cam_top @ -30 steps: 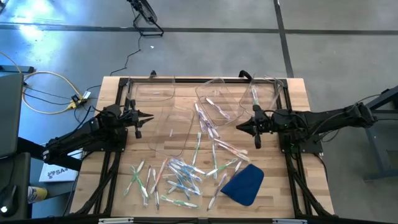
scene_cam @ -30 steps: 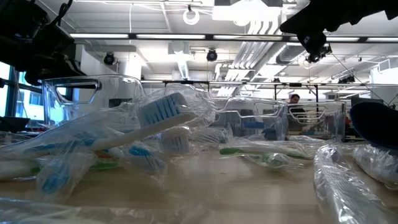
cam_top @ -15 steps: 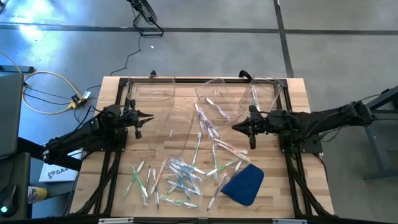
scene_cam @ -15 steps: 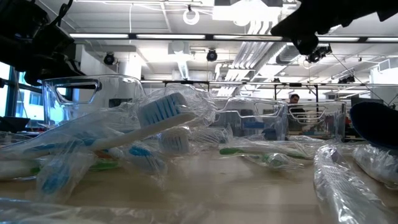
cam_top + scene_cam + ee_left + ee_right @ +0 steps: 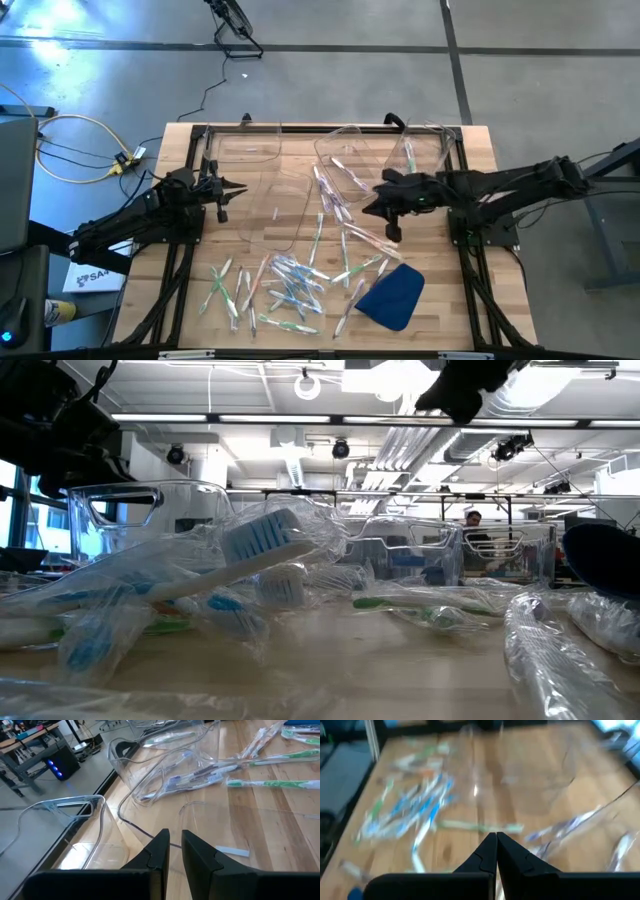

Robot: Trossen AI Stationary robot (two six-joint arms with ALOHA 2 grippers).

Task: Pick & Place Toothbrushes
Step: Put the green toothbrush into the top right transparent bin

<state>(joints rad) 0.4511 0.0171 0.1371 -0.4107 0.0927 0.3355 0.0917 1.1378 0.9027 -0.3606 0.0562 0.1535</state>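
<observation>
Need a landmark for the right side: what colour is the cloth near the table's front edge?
Solid dark blue cloth, clearest in the high view.

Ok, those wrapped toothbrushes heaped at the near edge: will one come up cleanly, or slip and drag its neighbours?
Probably not cleanly. The toothbrushes lie crossed over each other, so lifting one may shift others. Each looks sealed in loose clear wrap, seen close in the low view, likely slippery under the pads. They look slim and light, so probably stiff enough to stay straight when held.
</observation>
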